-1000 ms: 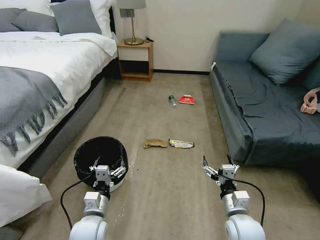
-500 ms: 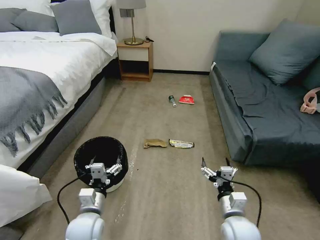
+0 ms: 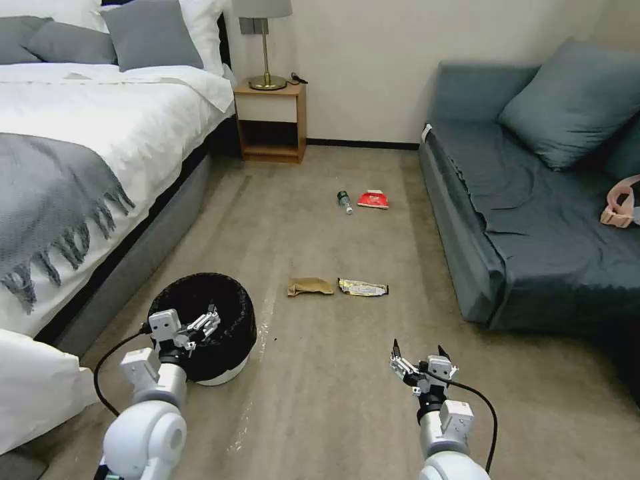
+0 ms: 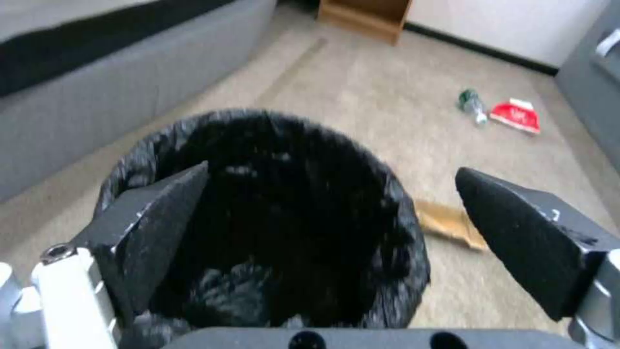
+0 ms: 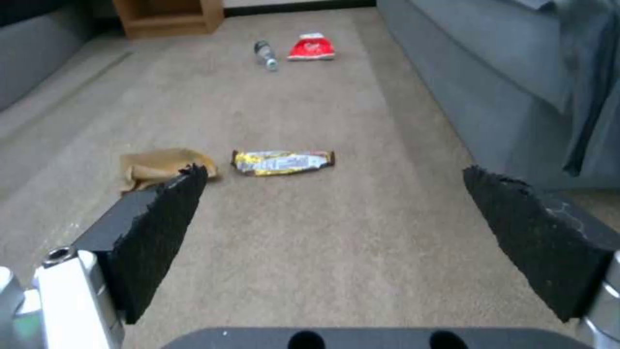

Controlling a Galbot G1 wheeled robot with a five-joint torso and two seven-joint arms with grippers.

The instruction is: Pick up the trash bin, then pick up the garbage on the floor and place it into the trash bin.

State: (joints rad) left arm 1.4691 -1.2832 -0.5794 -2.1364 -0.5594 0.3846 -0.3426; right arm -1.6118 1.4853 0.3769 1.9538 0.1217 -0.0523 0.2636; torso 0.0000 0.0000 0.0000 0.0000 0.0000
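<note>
The trash bin (image 3: pixel 223 313), white with a black bag over its rim, stands on the carpet by the bed. My left gripper (image 3: pixel 202 323) hangs open over its near-left rim; in the left wrist view the left gripper (image 4: pixel 331 169) spans the bin's dark mouth (image 4: pixel 400 218) without touching it. My right gripper (image 3: pixel 417 348) is open above bare carpet, empty. The garbage lies on the floor: a brown paper bag (image 3: pixel 309 287) (image 5: pixel 158 165) and a yellow-silver wrapper (image 3: pixel 363 287) (image 5: pixel 284 161) side by side, then farther off a small bottle (image 3: pixel 344 200) (image 5: pixel 263 52) and a red packet (image 3: pixel 374 199) (image 5: pixel 312 48).
A bed (image 3: pixel 80 153) runs along the left and a blue-grey sofa (image 3: pixel 527 220) along the right, with a carpet lane between. A wooden nightstand (image 3: pixel 271 120) with a lamp stands at the back wall. White bedding (image 3: pixel 33 393) lies at the lower left.
My left arm has swung left, so its gripper now points across the bin's near-left rim. The right gripper has drawn back toward me and sits lower in the head view.
</note>
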